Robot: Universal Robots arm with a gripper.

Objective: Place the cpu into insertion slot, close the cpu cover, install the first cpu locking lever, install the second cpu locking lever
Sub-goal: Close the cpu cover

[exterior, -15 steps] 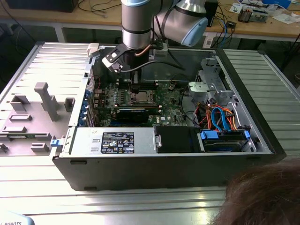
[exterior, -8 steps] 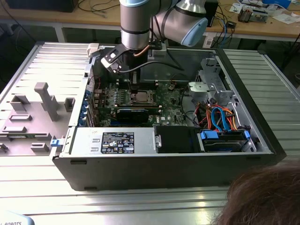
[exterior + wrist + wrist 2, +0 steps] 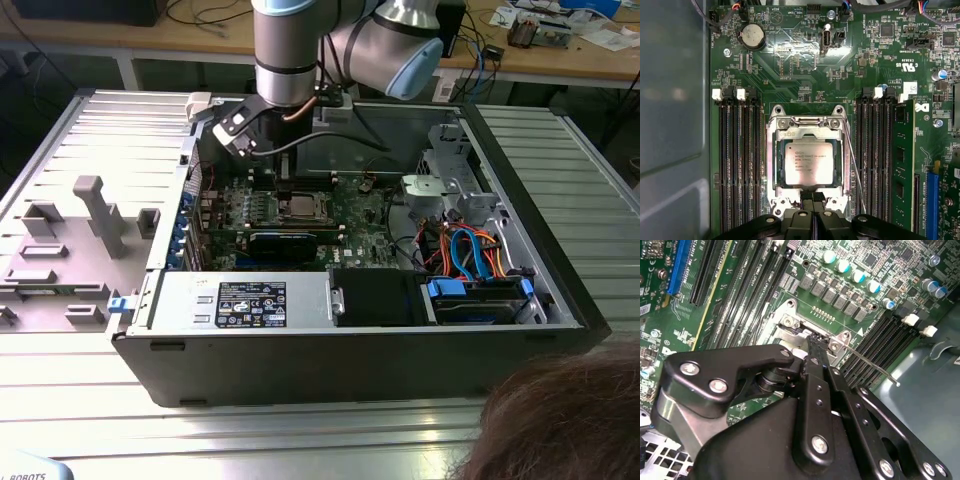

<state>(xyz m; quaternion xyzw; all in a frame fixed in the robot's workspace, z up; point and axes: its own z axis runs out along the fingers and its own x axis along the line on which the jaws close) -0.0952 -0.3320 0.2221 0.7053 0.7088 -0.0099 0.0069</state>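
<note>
The cpu (image 3: 808, 162) lies flat in the insertion slot (image 3: 771, 197), its silver-grey top facing up. The cpu cover (image 3: 779, 150) is down over it, framing the chip. A thin wire locking lever (image 3: 855, 167) runs along one side of the slot and stands a little away from it; in the second wrist view this lever (image 3: 872, 365) sticks out free over the memory slots. My gripper (image 3: 813, 194) is shut, its black fingertips together at the slot's edge by the cover's rim, with nothing seen between them. In the exterior view the gripper (image 3: 283, 187) hangs just behind the cpu (image 3: 298, 207).
Long black memory slots (image 3: 737, 165) flank the socket, with a green memory stick (image 3: 901, 160) in one. A coin battery (image 3: 752, 36) sits on the board. The open computer case (image 3: 300, 330) holds a drive cage (image 3: 455, 185) and cables (image 3: 470, 255). A person's hair (image 3: 565, 420) is at the exterior view's right.
</note>
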